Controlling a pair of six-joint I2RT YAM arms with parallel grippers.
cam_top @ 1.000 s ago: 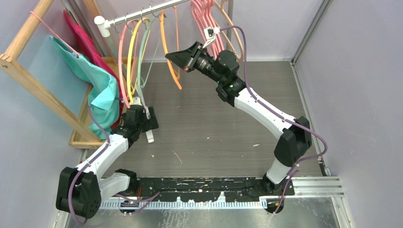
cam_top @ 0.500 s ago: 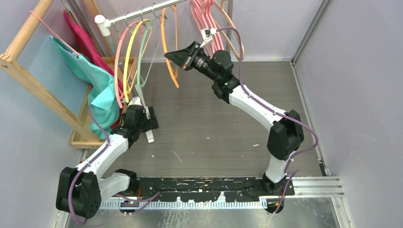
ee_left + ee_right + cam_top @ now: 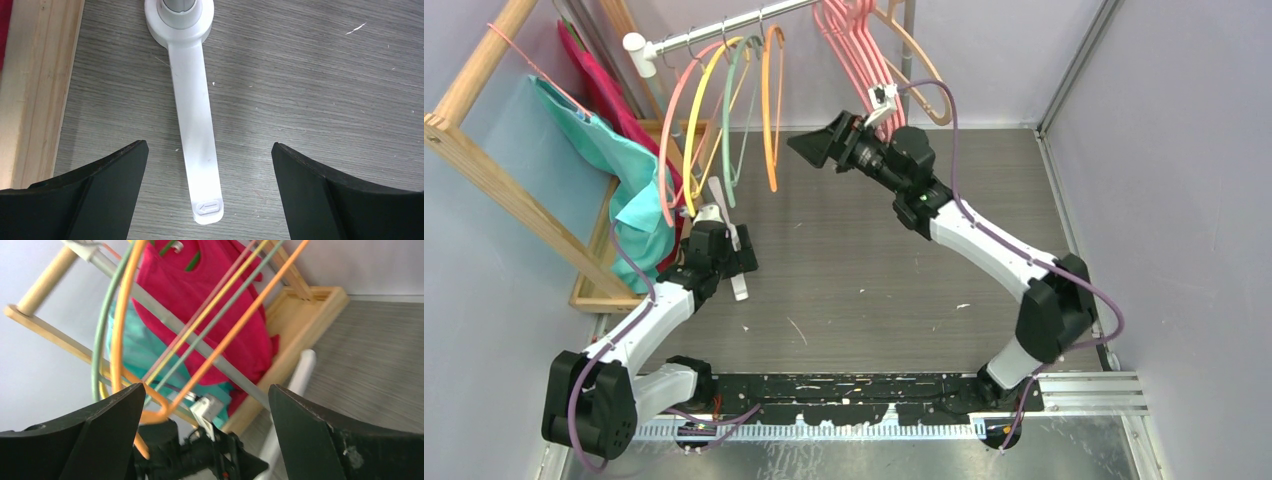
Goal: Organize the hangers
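Four thin hangers hang by their hooks from the silver rail (image 3: 724, 25): pink (image 3: 667, 160), yellow (image 3: 692, 130), grey-green (image 3: 727, 120) and orange (image 3: 770, 110). Further right on the rail hang thick pink hangers (image 3: 852, 45) and a beige one (image 3: 921, 85). My right gripper (image 3: 809, 145) is open, in the air just right of the orange hanger and apart from it. In its wrist view the orange hanger (image 3: 235, 330) hangs ahead of the open gripper (image 3: 206, 386), nothing between the jaws. My left gripper (image 3: 729, 262) (image 3: 210, 145) is open, low over the floor.
A white foot (image 3: 197, 125) of the rail stand lies on the floor under my left gripper. A wooden frame (image 3: 484, 150) with teal cloth (image 3: 639, 190) and a red garment (image 3: 599, 85) stands at the left. Walls close in at the back and right.
My right gripper has opened and let go of the orange hanger, which now hangs straight on the rail. The right arm has drawn back to the right. The left arm has not moved.
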